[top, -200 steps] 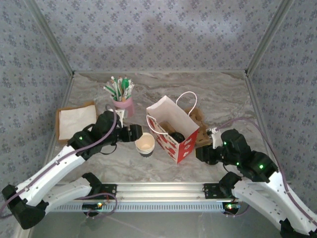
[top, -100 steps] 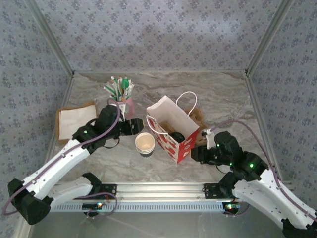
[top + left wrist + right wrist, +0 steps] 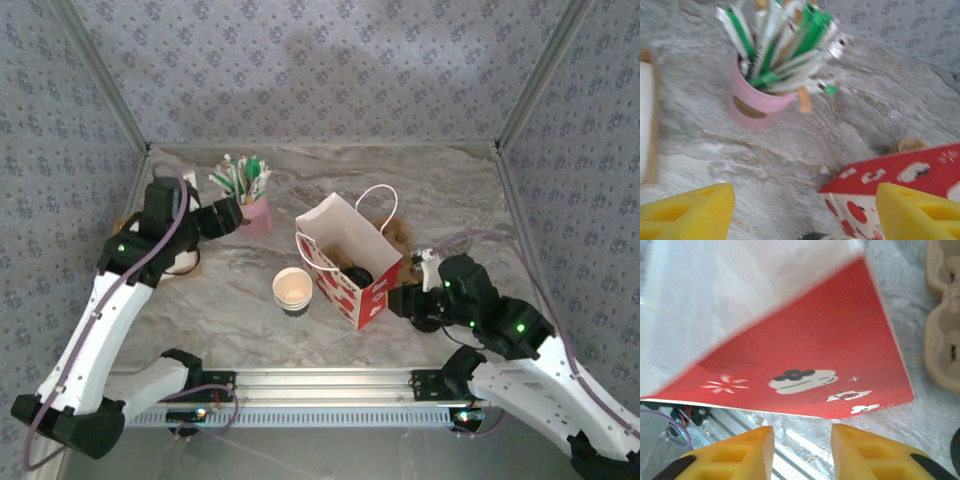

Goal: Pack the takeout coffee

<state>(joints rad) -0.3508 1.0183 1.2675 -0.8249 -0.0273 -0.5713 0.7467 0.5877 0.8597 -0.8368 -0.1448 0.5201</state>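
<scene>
The red-and-white paper bag (image 3: 345, 262) stands open mid-table. Inside it shows a round black lid (image 3: 358, 274), which looks like the takeout coffee; its cup is hidden by the bag wall. My right gripper (image 3: 402, 300) hovers at the bag's right side. In the right wrist view it (image 3: 802, 452) is open, nothing between its yellow fingers, and the bag's red face (image 3: 815, 340) is just ahead. My left gripper (image 3: 228, 215) hovers by the pink cup (image 3: 252, 212). It (image 3: 805, 215) is open and empty above the table.
A lidless white cup stack (image 3: 292, 289) stands left of the bag. The pink cup holds green and white sticks (image 3: 242, 178). A napkin tray (image 3: 185, 262) lies partly under the left arm. A brown cardboard carrier (image 3: 402, 240) lies behind the bag, right.
My left arm has lifted away from the lidless cup stack and swung back and left, toward the pink cup. My right gripper stayed by the bag's right side, shifting only slightly.
</scene>
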